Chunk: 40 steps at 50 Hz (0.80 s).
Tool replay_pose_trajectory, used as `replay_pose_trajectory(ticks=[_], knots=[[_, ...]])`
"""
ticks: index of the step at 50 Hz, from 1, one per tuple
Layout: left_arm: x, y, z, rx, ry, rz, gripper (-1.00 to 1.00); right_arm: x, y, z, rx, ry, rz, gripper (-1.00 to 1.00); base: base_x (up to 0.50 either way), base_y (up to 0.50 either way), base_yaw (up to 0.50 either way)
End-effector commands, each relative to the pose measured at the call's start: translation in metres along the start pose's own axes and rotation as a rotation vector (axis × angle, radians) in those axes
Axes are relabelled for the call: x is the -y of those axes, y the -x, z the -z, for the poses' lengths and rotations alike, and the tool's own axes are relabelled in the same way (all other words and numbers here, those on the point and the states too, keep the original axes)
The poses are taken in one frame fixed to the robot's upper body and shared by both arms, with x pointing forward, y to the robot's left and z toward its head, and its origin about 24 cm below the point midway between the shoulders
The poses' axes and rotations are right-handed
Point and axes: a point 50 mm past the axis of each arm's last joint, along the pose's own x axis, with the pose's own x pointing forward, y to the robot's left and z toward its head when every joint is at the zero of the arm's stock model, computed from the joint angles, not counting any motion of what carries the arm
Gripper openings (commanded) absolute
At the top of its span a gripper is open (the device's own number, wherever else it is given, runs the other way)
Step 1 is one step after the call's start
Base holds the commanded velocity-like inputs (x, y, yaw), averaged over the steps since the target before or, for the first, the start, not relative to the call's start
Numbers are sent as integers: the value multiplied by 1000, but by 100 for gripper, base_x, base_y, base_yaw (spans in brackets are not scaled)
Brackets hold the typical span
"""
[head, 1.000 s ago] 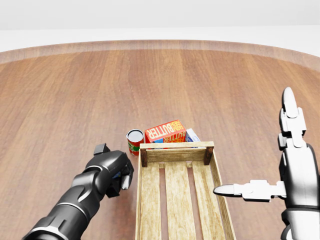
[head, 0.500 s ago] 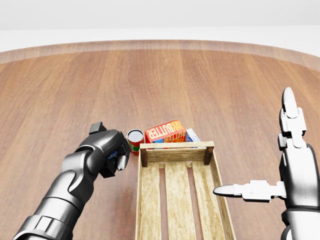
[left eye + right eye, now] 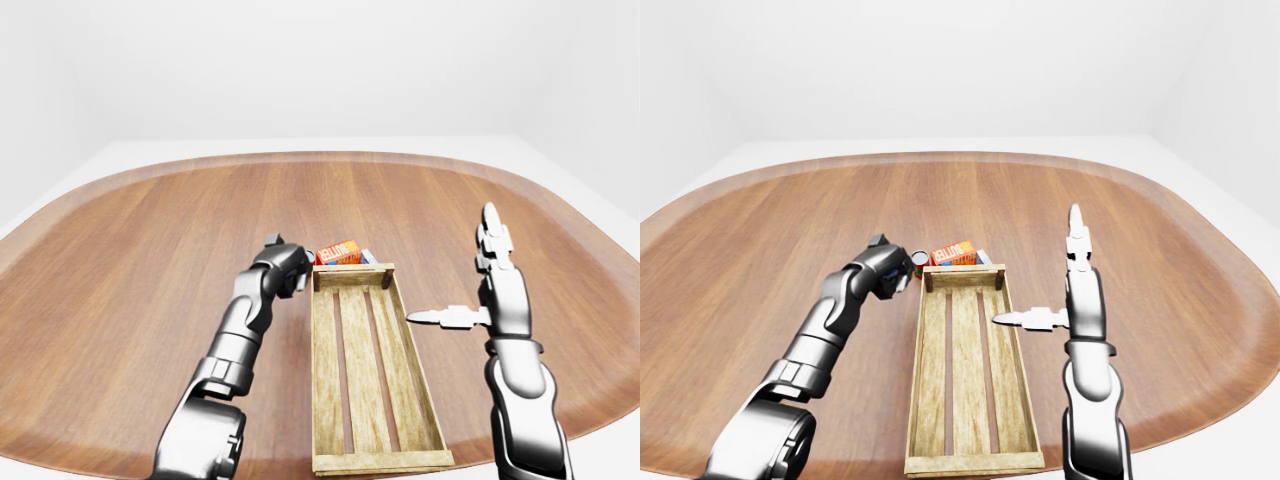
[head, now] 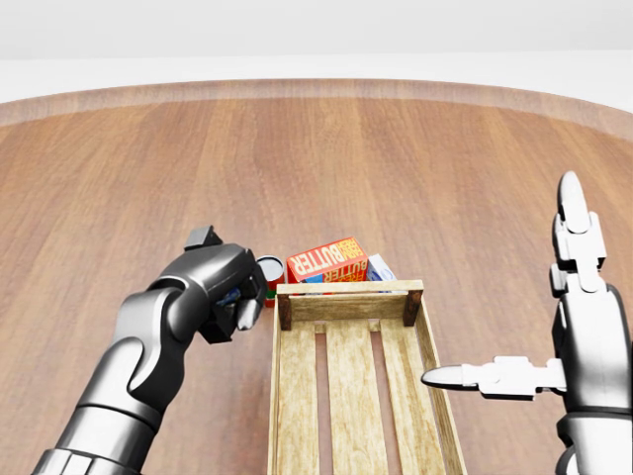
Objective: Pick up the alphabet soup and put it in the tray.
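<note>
My left robot hand [image 4: 226,293] reaches over the wooden counter [image 4: 119,178], fingers loosely curled and gripping nothing, just beside the alphabet soup [image 4: 268,273] can, which stands outside the tray [image 4: 432,346] at its far-left corner. At right, my right robot hand [image 4: 554,327] hovers open, so lifting and placing remain.

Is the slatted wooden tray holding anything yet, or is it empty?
Empty. In the head view the slatted wooden tray shows only bare slats, and the small red soup can stands upright on the wooden table outside its top-left corner.
</note>
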Motion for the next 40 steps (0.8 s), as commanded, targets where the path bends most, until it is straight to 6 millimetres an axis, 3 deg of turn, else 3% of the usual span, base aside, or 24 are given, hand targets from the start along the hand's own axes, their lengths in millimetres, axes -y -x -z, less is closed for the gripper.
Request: replay_pose_trajectory(ticks=[1, 14, 23, 40], knots=[[-13, 16, -12, 52, -27, -46, -100, -3, -1, 3, -14, -2, -10, 100, 0, 0, 0], [-35, 35, -27, 90, -93, -81, -100, -4, -1, 5, -20, -4, -13, 100, 0, 0, 0], [-31, 39, -41, 122, -111, -68, -100, -4, -1, 4, -18, -5, -12, 100, 0, 0, 0], [-21, 27, -57, 161, -91, -43, -100, -2, -1, 4, -14, -4, -10, 100, 0, 0, 0]])
